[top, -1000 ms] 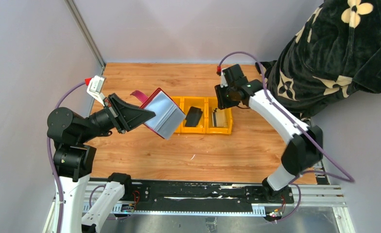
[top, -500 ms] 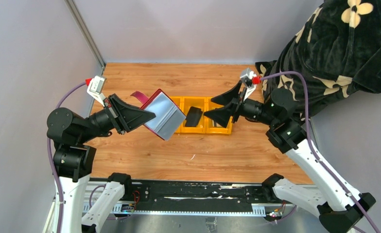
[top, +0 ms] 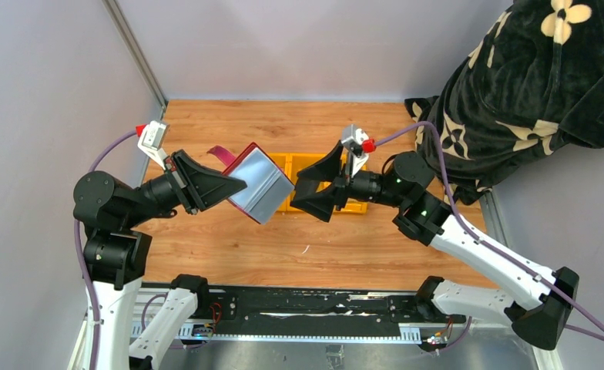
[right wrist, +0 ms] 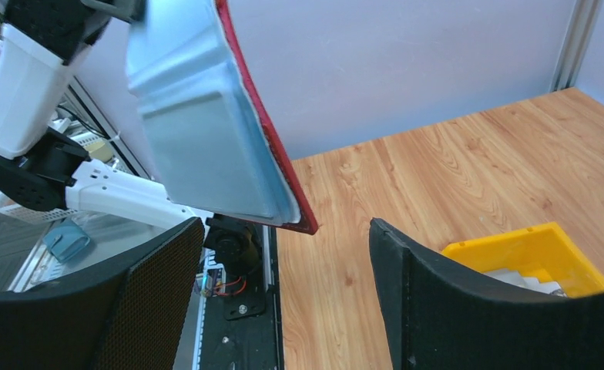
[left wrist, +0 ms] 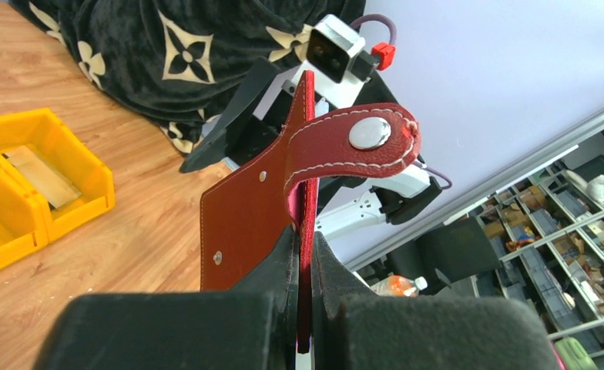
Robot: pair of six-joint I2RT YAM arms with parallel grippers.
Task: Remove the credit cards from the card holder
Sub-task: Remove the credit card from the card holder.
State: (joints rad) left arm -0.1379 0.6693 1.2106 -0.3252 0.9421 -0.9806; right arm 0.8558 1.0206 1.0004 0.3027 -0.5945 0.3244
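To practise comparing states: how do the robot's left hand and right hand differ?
The left hand is shut on the card holder; the right hand is open and empty. The left hand sits over the wooden table, the right hand over the yellow tray. Both are black, raised, and face each other.

A: where're the cams?

B: One's high behind the arms point(top: 468, 239), looking down on the whole worktop point(top: 229, 247). Wrist ones sit tight behind their fingers point(left wrist: 437, 331), facing each other across it. All three catch the card holder point(top: 259, 185).
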